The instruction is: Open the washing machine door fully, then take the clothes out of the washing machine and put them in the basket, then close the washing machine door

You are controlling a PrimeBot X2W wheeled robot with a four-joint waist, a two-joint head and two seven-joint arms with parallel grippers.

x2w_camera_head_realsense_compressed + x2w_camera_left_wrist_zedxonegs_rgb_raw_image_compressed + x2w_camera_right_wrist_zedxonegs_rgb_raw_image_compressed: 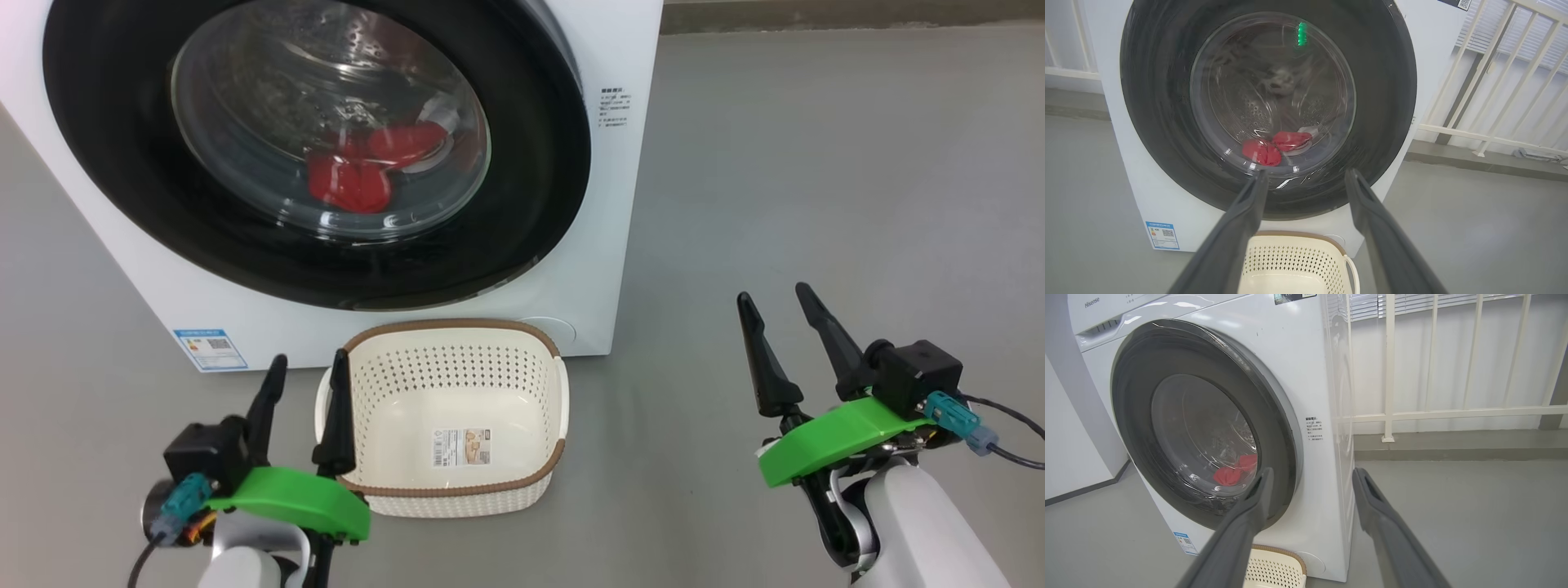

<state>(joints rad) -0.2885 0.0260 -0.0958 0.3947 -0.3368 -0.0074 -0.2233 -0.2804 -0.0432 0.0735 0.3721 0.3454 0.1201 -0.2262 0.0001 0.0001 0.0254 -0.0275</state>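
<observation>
Shut at upper left over the soft clothes [351,180], the washing machine door [531,163] is judged rigid, glossy and slippery, best hooked at its rim's right edge, both pairs of jaws being held apart.

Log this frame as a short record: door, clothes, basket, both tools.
door: washing machine door shut on the washing machine
clothes: clothes inside, behind the door
basket: basket on floor before machine, empty
left: left tool open, empty, by the basket
right: right tool open, empty, over floor
progress: nothing done yet
</observation>
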